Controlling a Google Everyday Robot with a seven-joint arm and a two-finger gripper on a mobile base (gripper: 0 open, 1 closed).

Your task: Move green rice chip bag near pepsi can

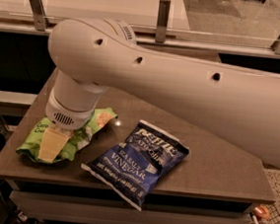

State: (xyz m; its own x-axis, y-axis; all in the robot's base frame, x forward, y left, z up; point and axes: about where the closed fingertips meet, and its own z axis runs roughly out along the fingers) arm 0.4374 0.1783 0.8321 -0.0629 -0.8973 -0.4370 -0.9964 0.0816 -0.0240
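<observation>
The green rice chip bag (95, 121) lies flat on the left, near part of the table (214, 161), close to the left edge. Its long axis runs diagonally. One end points to the far right, toward the middle of the tabletop, and the other points to the near left corner. A scrap of white lettering shows on its left side. Much of its middle is covered by the robot.

The white arm (191, 89) comes in from the right edge of the scene and slopes up toward the far left as one thick link. It ends in a rounded joint above the table's left side. There it turns, and a short wrist cylinder (72, 102) with a vented base points straight down at the bag. The gripper (51, 147) shows as a pale wedge hanging beneath that cylinder. It sits right over the near-left half of the bag and at least touches its surface. Whether it has hold of the bag cannot be told.

Just right of the green bag lies a dark-blue sea salt and vinegar chip bag (137, 161). The two are close but do not overlap. The blue bag lies on the same diagonal, and its near corner hangs over the table's near edge. Beyond the table stand metal railing posts (162, 14).
</observation>
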